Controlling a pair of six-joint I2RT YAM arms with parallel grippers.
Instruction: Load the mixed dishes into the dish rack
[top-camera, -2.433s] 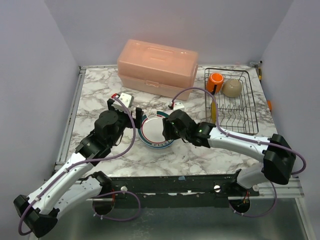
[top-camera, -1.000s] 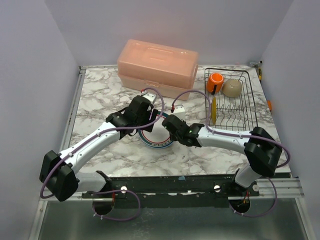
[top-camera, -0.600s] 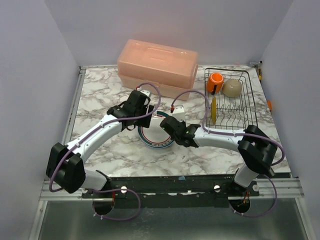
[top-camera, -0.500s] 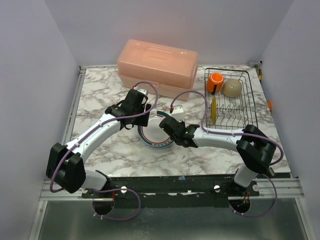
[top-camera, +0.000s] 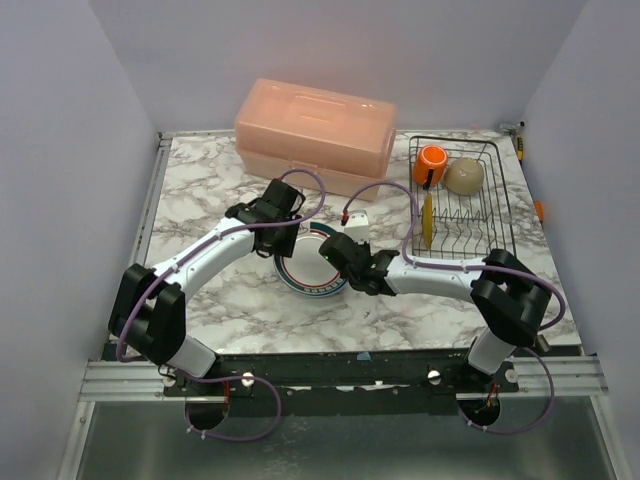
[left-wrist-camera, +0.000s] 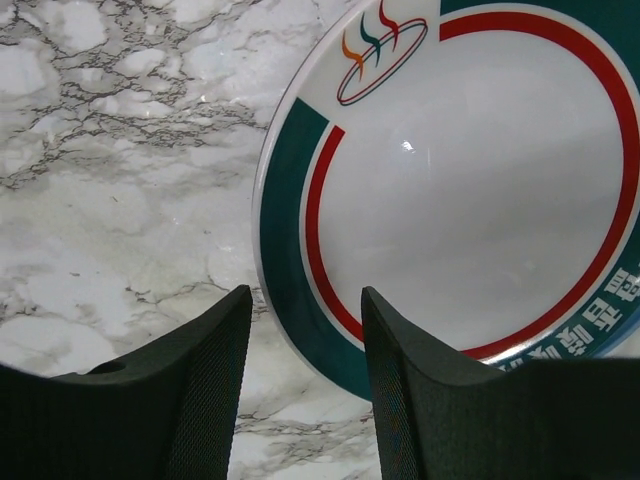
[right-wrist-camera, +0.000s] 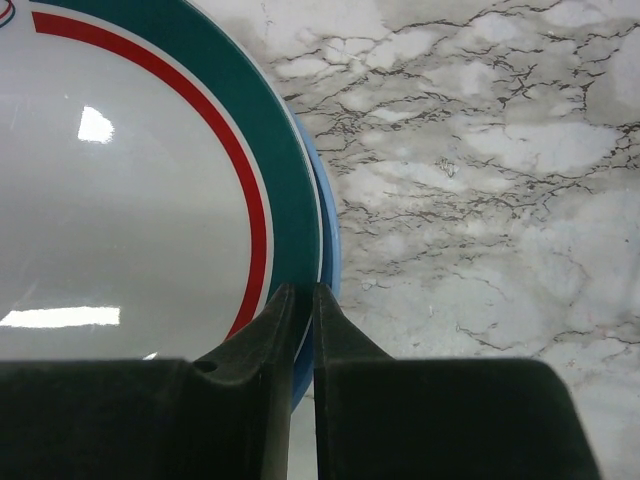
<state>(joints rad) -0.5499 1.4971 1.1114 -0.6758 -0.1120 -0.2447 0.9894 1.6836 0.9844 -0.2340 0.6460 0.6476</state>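
Right gripper (right-wrist-camera: 302, 292): my fingers are pinched together on the right rim of the white plate (left-wrist-camera: 480, 190).
Left gripper (left-wrist-camera: 305, 295): jaws apart, straddling its left rim, not clamped.
White plate: lies flat on a blue plate (right-wrist-camera: 330, 240), mid-table (top-camera: 200, 190).
Handling: judged stiff, glazed, slippery and breakable. The thin rim is the only hold, so lift slowly.
Rack (top-camera: 500, 225): far right, with a mug (top-camera: 432, 160), bowl (top-camera: 465, 176) and yellow plate (top-camera: 427, 222) inside.

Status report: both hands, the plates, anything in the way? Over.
Left hand open, astride white plate rim. Right hand shut on opposite rim. Blue plate lies underneath, might drag along.
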